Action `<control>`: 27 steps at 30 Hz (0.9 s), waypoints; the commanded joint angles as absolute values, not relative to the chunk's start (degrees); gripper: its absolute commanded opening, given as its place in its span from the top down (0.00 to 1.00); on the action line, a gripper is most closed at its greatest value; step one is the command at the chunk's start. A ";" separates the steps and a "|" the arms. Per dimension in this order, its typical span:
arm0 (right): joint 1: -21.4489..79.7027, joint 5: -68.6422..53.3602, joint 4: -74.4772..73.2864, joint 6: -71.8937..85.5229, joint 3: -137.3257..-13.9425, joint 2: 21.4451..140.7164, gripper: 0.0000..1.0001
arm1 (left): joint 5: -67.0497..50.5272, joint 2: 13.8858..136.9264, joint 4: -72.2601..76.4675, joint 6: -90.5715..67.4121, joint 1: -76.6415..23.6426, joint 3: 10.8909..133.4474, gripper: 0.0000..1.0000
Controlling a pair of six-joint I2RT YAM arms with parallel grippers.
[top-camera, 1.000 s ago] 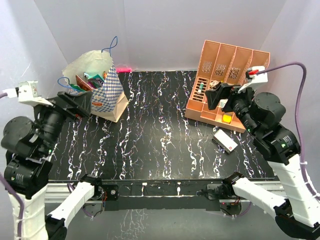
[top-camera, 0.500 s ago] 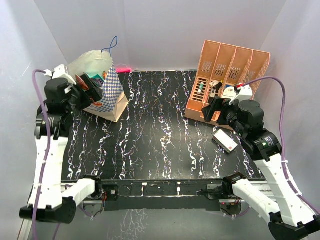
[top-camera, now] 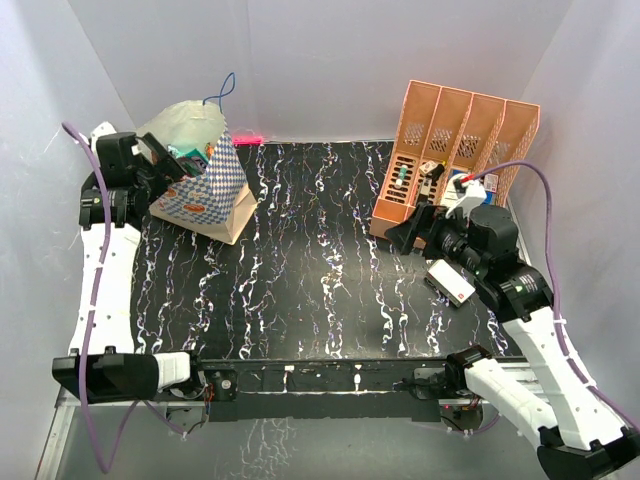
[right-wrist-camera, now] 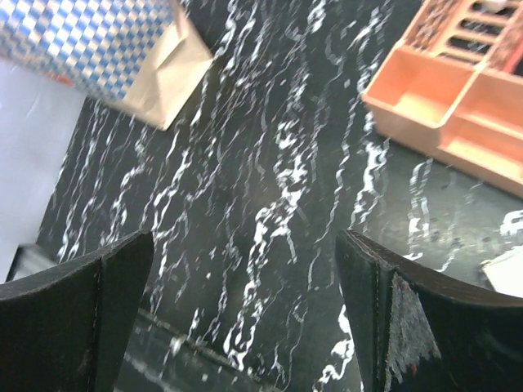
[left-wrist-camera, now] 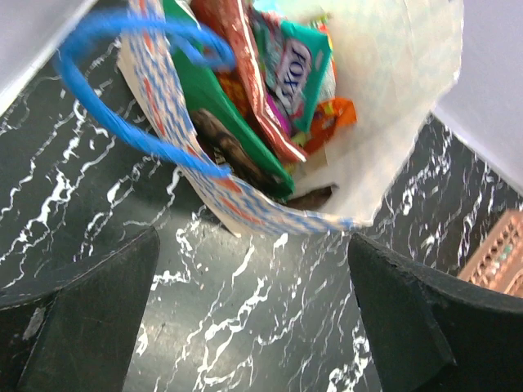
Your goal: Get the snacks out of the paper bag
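Note:
The paper bag (top-camera: 205, 185), cream inside and blue-and-white checked outside, stands at the back left with its mouth open. In the left wrist view the paper bag (left-wrist-camera: 392, 98) holds several snacks: a teal packet (left-wrist-camera: 296, 65), a red-brown chip bag (left-wrist-camera: 237, 57), a green wrapper (left-wrist-camera: 214, 102), an orange wrapper (left-wrist-camera: 333, 118) and a dark brown one (left-wrist-camera: 229, 151). My left gripper (top-camera: 170, 170) hovers open at the bag's left rim and holds nothing; it shows in its own view (left-wrist-camera: 249, 318). My right gripper (top-camera: 408, 232) is open and empty above the table's right side, with black table between its fingers (right-wrist-camera: 245, 318).
A salmon-orange slotted file rack (top-camera: 455, 150) with small bottles and a yellow block stands at the back right. A small white-and-red flat box (top-camera: 451, 282) lies on the table in front of it. The black marbled table (top-camera: 300, 260) lies between bag and rack.
My left arm has come down and swung back to the bag's left rim. My right arm has dropped lower and forward, its gripper moving left away from the rack.

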State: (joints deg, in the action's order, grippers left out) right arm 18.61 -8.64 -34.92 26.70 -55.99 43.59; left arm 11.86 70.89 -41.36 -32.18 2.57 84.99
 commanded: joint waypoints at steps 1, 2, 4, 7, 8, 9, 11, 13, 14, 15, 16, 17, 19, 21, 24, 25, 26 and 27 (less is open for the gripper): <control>21.40 -15.42 -33.52 28.15 -54.14 43.37 0.02 | 15.57 73.08 -37.01 -32.69 5.37 88.97 0.05; 21.81 -15.51 -33.65 28.18 -53.43 43.02 0.02 | 15.97 74.16 -36.81 -32.69 5.85 89.70 0.07; 22.39 -16.19 -33.17 28.68 -52.00 42.32 0.02 | 17.12 76.45 -37.02 -32.52 6.77 91.32 0.14; 23.04 -18.79 -32.44 29.52 -51.08 42.22 0.02 | 19.36 79.40 -37.07 -32.92 7.96 93.13 0.26; 23.68 -19.59 -32.39 29.47 -50.94 42.55 0.02 | 19.81 79.73 -36.22 -32.93 8.18 92.90 0.30; 24.53 -20.02 -32.34 29.18 -50.88 43.06 0.02 | 19.67 79.66 -34.66 -32.26 8.33 92.55 0.33; 26.72 -19.81 -32.63 28.33 -50.95 44.09 0.02 | 18.58 79.63 -32.21 -31.54 8.42 92.46 0.43; 28.65 -19.37 -32.69 27.81 -51.35 45.26 0.02 | 16.68 79.46 -31.10 -31.10 8.46 92.75 0.58; 29.19 -19.37 -32.57 27.78 -51.48 45.80 0.02 | 15.87 79.23 -30.74 -30.91 8.44 92.75 0.68; 29.40 -19.65 -32.15 28.00 -51.51 46.19 0.02 | 15.10 79.07 -30.73 -30.86 8.44 92.73 0.74; 29.45 -20.20 -31.48 28.48 -51.31 46.40 0.02 | 14.57 78.75 -30.94 -30.85 8.44 92.66 0.80; 29.44 -20.67 -30.41 29.16 -50.89 46.48 0.02 | 13.91 78.67 -31.16 -30.92 8.44 92.45 0.83; 29.44 -21.23 -27.98 30.53 -50.21 46.42 0.02 | 11.90 75.96 -30.95 -30.81 8.44 91.15 0.88; 29.44 -21.60 -25.19 31.54 -49.41 46.26 0.02 | 9.35 73.62 -30.62 -30.76 8.44 89.17 0.91; 29.44 -21.31 -21.45 32.23 -48.47 46.72 0.02 | 6.14 70.16 -31.10 -31.48 8.46 86.13 1.00; 29.43 -20.95 -20.36 32.49 -48.31 47.03 0.02 | 5.25 69.03 -31.45 -31.87 8.44 85.26 1.00; 29.43 -20.70 -19.10 32.93 -48.19 47.43 0.02 | 4.23 67.90 -31.72 -32.35 8.44 84.40 1.00; 29.49 -20.59 -18.28 33.22 -48.17 47.97 0.02 | 3.03 66.91 -31.95 -32.66 8.46 83.73 1.00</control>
State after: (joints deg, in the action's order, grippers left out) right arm 29.21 -20.64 -27.49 31.33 -48.69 47.16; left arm 9.26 73.30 -33.34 -31.31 8.32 85.08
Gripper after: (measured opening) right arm 0.976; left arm 0.015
